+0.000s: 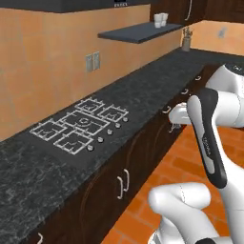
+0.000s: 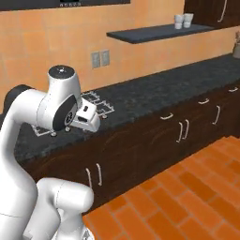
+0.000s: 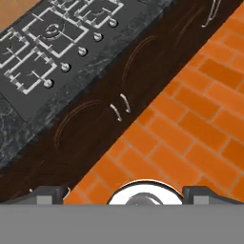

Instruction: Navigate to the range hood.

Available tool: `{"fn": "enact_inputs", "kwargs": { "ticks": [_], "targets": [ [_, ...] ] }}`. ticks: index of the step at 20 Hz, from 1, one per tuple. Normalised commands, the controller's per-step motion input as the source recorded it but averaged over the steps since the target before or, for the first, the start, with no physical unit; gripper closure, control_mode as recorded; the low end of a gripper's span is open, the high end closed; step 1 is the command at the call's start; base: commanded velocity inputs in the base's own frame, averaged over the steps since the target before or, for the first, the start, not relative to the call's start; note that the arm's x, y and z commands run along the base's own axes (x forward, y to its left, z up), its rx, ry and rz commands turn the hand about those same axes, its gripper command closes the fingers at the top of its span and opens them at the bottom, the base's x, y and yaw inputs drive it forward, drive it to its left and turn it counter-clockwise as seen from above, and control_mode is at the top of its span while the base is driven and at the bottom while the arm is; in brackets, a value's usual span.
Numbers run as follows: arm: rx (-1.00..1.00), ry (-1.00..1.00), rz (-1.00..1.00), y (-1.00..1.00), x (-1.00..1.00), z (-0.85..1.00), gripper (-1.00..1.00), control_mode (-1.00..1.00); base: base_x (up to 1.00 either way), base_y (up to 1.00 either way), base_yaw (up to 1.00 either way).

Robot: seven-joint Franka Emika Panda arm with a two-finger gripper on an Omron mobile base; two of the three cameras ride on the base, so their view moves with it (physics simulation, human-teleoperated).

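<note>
Range hood up-left of us, cooktop directly under it.

We see the range hood (image 1: pixel 71 5) as one dark slab along the top edge of the left base view, upper left, lit display at its front edge; in the right base view it runs along the top left, long axis parallel to the wall. The cooktop (image 1: pixel 78 126) sits on the counter (image 1: pixel 157 81) centre-left, so we judge the hood lies forward and left of the hand (image 3: pixel 124 193), well apart. Hand fingers (image 3: pixel 47 194) sit wide apart at the bottom corners of the hand view, nothing between them. Counts: one hood, one cooktop, five knobs (image 1: pixel 100 139), one thin shelf (image 1: pixel 138 32) upper centre carrying two white cups (image 1: pixel 161 19), two wall outlets (image 1: pixel 92 61).
</note>
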Motion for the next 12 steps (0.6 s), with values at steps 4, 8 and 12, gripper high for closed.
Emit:
{"fn": "enact_inputs", "kwargs": {
  "ticks": [4, 8, 12],
  "targets": [
    [0.0, 0.0, 0.0, 0.0, 0.0, 0.0, -1.0, 1.0, 0.9, -0.09, 0.84],
    [0.0, 0.0, 0.0, 0.0, 0.0, 0.0, -1.0, 1.0, 0.15, -0.51, 0.87],
    [0.0, 0.0, 0.0, 0.0, 0.0, 0.0, -1.0, 1.0, 0.31, -0.98, 0.5]
  ]
}}
